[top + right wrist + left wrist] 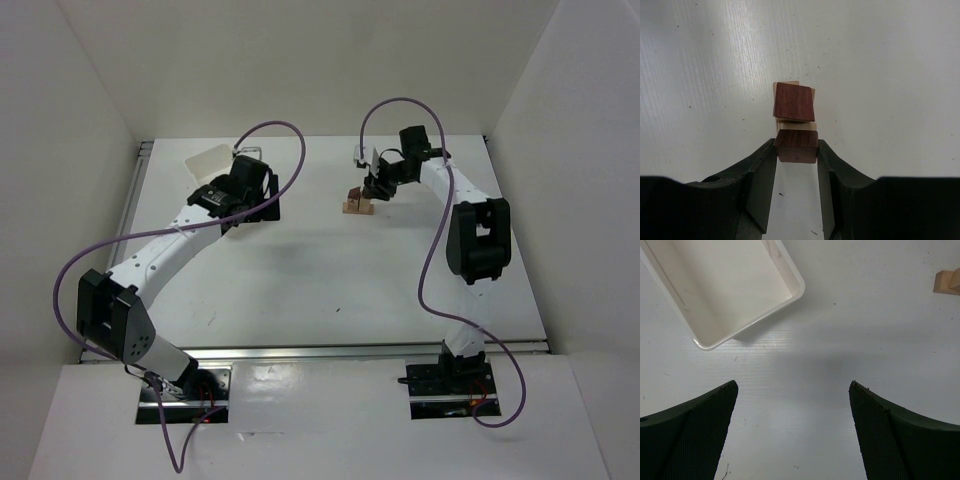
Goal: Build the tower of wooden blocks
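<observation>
The wood block tower (357, 203) stands at the back middle of the table, light tan pieces with a dark maroon block (794, 102) on top. My right gripper (796, 146) is shut on a second dark maroon block (796, 150), held over the right side of the tower and just above a tan piece (798, 126). In the top view the right gripper (376, 189) sits just right of the tower. My left gripper (793, 386) is open and empty above bare table, left of the tower (946, 282). In the top view the left gripper (258, 208) is near the tray.
A white rectangular tray (799, 289) lies at the back left, empty where I can see into it; it also shows in the top view (210, 160). White walls close the table on the left, back and right. Purple cables loop over both arms.
</observation>
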